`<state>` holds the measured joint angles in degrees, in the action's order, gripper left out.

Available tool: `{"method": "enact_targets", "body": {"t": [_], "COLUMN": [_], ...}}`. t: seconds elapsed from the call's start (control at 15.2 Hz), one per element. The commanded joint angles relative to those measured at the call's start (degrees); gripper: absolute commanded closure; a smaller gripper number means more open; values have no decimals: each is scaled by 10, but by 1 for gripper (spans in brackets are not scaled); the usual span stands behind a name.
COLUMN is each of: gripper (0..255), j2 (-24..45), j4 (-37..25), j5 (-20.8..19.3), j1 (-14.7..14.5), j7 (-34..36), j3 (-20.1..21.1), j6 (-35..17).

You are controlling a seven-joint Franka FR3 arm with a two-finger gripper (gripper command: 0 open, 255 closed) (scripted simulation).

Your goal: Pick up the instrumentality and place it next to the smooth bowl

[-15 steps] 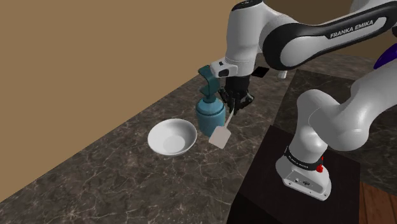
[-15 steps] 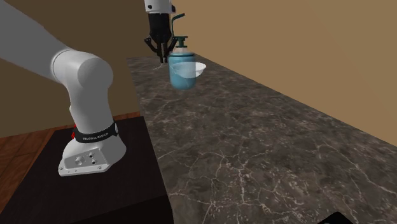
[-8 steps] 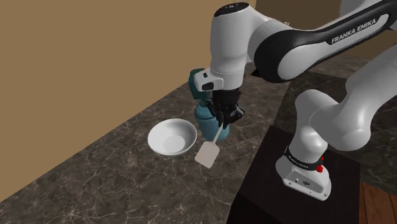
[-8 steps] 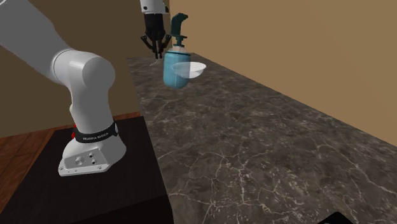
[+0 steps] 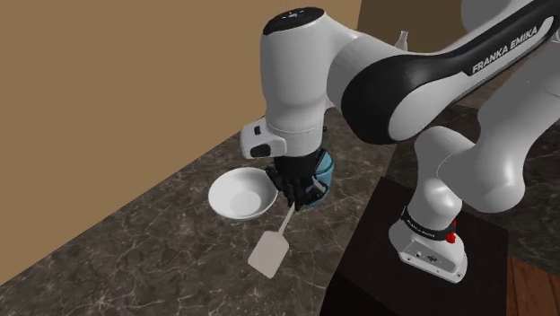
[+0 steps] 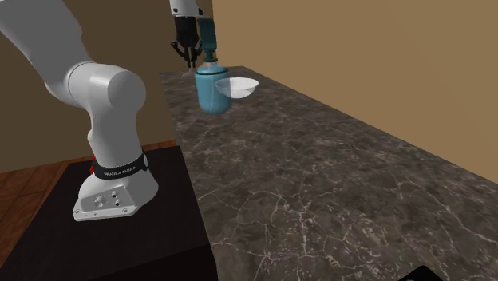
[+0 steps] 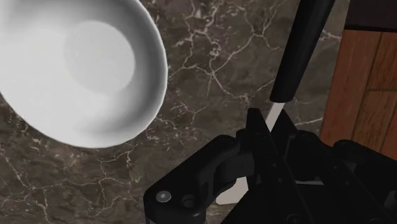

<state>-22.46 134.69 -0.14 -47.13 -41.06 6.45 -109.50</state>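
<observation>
The carrying step is judged to be in hand, close to its end. The end effector (image 5: 296, 193) is closed on the thin white shaft of a spatula, between its blade and its black handle, which is taken to be the instrumentality named in the task. The spatula hangs down from the jaws at a slant, with its flat blade lowest. It is seen over the dark veined tabletop (image 5: 135, 260), just beside the white bowl (image 5: 240, 194) on the side nearer the stand. Whether the blade is clear of the surface or already grazing it cannot be told from these views.

The bowl stands upright and is smooth inside. In the wrist view it lies off to 1 side of the fingers rather than under them, with bare tabletop between it and the held tool. A teal pump bottle (image 6: 209, 86) stands close by the bowl, and the end effector is positioned right at it in both exterior views.

Of the 2 parts of the task, the pick-up is judged to be done and the placing is not yet done. The next move is judged to call for a short, slow descent until the blade rests flat on the bare patch beside the bowl. The jaws would then be opened and the arm drawn straight up. Care would be needed so that neither the bowl's rim nor the bottle is struck.
</observation>
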Motion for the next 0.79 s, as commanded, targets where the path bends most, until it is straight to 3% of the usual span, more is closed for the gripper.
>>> {"method": "enact_targets", "body": {"t": [0.0, 0.33, 0.73], "gripper": [255, 255, 255], "j2": [43, 130, 143], "j4": [-37, -126, -92], "j5": [3, -1, -3], "j1": [-8, -23, -23], "j7": [26, 78, 82], "j3": [18, 52, 53], "j6": [-5, -2, -48]}}
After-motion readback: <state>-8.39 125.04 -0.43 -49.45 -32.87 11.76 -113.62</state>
